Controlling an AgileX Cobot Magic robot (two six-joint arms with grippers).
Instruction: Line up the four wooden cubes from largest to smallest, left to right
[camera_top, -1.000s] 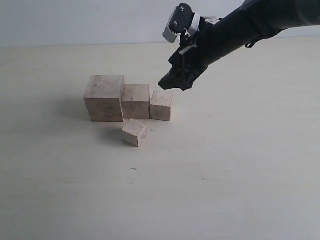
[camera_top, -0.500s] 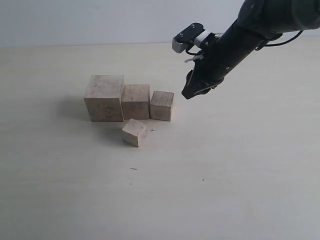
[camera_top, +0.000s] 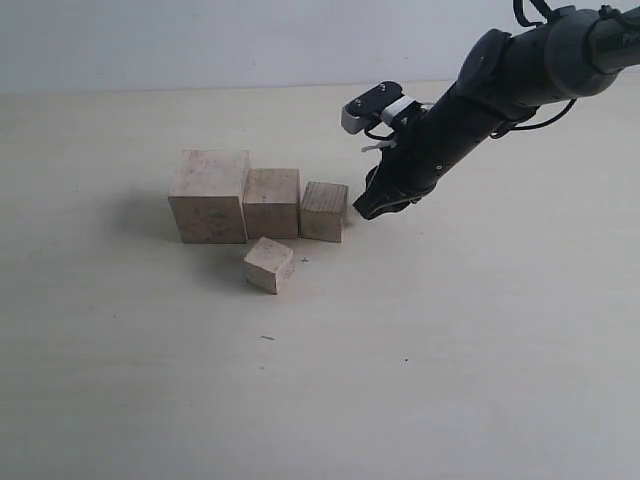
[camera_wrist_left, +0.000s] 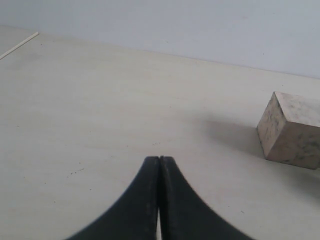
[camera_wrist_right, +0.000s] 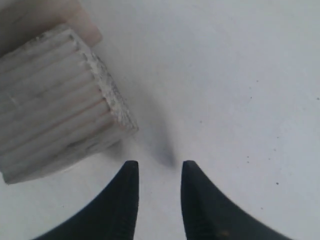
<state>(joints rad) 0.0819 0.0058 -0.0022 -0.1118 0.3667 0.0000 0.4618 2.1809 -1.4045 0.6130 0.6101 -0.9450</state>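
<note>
Three pale wooden cubes stand touching in a row in the exterior view: the largest cube (camera_top: 209, 196) on the left, the second cube (camera_top: 272, 202) in the middle, the third cube (camera_top: 324, 211) on the right. The smallest cube (camera_top: 269, 265) sits apart in front of the row, turned at an angle. My right gripper (camera_top: 366, 208) hangs low just right of the third cube, open and holding nothing; its wrist view shows that cube (camera_wrist_right: 55, 100) beside the fingertips (camera_wrist_right: 159, 167). My left gripper (camera_wrist_left: 159, 159) is shut on nothing, with the largest cube (camera_wrist_left: 292, 129) off to its side.
The cubes rest on a pale tabletop (camera_top: 450, 350) with a light wall behind. My right arm (camera_top: 500, 85) reaches in from the upper right. A few small dark specks (camera_top: 267, 338) lie on the table in front of the smallest cube.
My right gripper swung away to the right, then came down toward the table, ending low just right of the third cube. The cubes have not moved.
</note>
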